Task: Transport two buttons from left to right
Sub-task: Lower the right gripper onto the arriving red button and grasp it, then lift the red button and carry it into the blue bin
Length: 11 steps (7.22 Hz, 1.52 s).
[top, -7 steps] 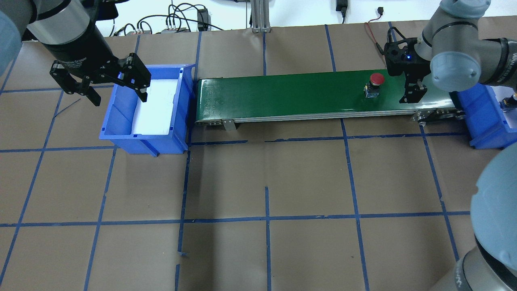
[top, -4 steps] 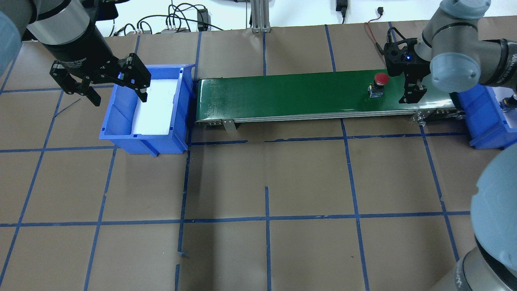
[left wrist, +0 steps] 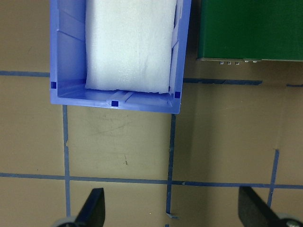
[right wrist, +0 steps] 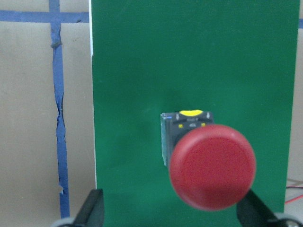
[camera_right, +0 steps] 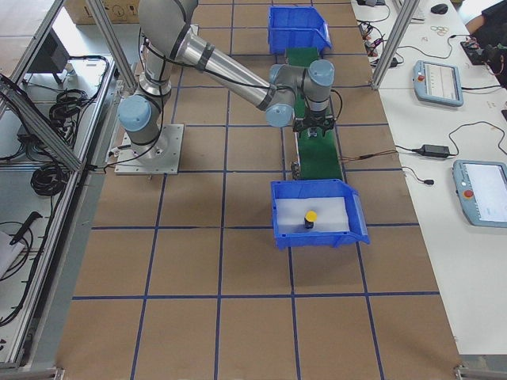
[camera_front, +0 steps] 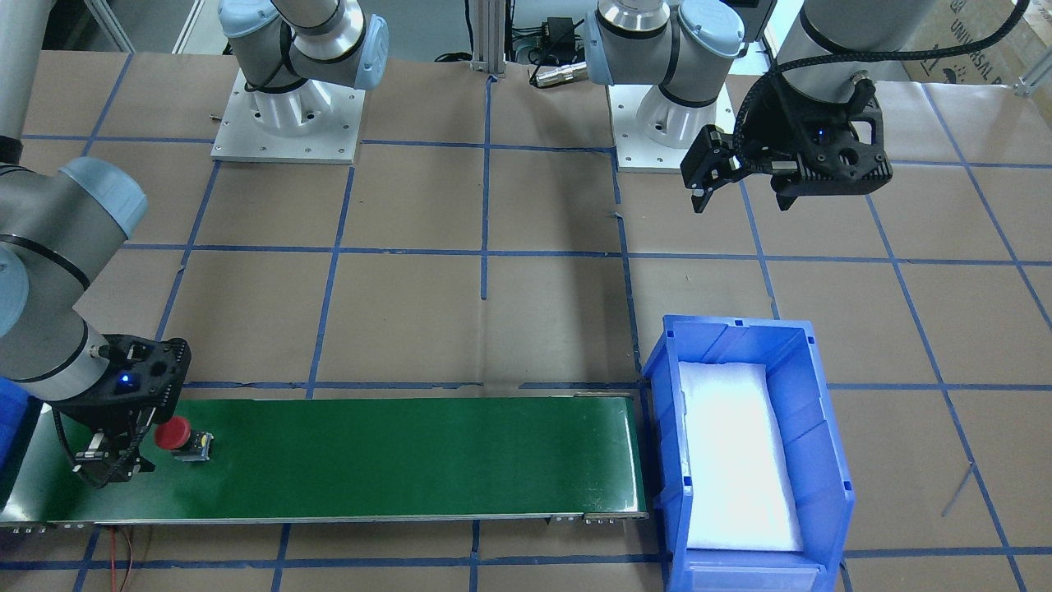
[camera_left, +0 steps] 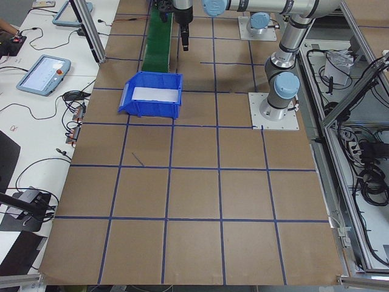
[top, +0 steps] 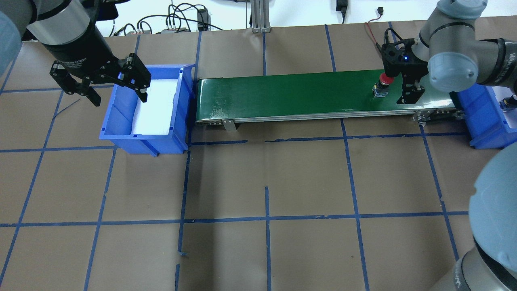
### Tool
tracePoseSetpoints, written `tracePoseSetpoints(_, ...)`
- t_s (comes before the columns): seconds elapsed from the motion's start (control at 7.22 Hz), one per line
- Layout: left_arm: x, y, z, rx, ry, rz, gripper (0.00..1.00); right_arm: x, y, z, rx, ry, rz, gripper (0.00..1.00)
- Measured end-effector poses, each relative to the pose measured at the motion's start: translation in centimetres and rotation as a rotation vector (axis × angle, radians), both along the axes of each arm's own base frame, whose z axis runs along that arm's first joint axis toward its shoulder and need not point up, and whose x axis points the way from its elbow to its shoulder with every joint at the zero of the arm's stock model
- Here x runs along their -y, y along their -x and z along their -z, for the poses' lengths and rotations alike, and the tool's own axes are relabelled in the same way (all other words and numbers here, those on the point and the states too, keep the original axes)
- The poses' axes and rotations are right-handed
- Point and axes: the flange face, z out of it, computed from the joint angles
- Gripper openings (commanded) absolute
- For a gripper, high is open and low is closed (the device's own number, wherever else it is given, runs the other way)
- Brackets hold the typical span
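Table: brown paper, blue tape grid. Green conveyor belt runs between the left bin and the right bin.

Left gripper: fingers apart, holding nothing, hovering at the left bin, which shows only white foam.

Right gripper: fingers apart, low over the belt's right end.

Red button: upright on the belt just ahead of those fingers, not clamped.

Yellow button: in the right bin.

Step, as judged: pick-up of the second button. Next move: centre on the cap or body, descend, close, carry to the right bin.

Versus a second ago: red button is further right along the belt, now tucked under the right wrist; left arm unchanged.
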Motion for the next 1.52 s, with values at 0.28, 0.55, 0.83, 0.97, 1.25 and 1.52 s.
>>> tracePoseSetpoints(0.28, 0.00, 0.00, 0.00, 0.000, 0.000, 0.000, 1.00, 0.10, 0.06, 0.42, 0.001, -0.006, -0.006, 0.98)
tracePoseSetpoints(0.55, 0.00, 0.00, 0.00, 0.000, 0.000, 0.000, 1.00, 0.13, 0.08, 0.61, 0.001, -0.008, -0.006, 0.97)
tracePoseSetpoints(0.83, 0.01, 0.00, 0.00, 0.000, 0.001, 0.000, 1.00, 0.14, 0.09, 0.66, 0.001, -0.009, -0.007, 0.95)
tracePoseSetpoints(0.97, 0.01, 0.00, -0.01, 0.000, 0.001, 0.000, 1.00, 0.14, 0.09, 0.66, 0.001, -0.009, -0.007, 0.94)
tracePoseSetpoints(1.25, 0.01, 0.00, -0.01, 0.000, 0.001, -0.001, 1.00, 0.17, 0.10, 0.71, 0.001, -0.008, -0.007, 0.64)
tracePoseSetpoints(1.52, -0.01, 0.00, 0.01, 0.000, -0.001, -0.001, 1.00, 0.18, 0.17, 0.65, -0.007, -0.006, -0.008, 0.31)
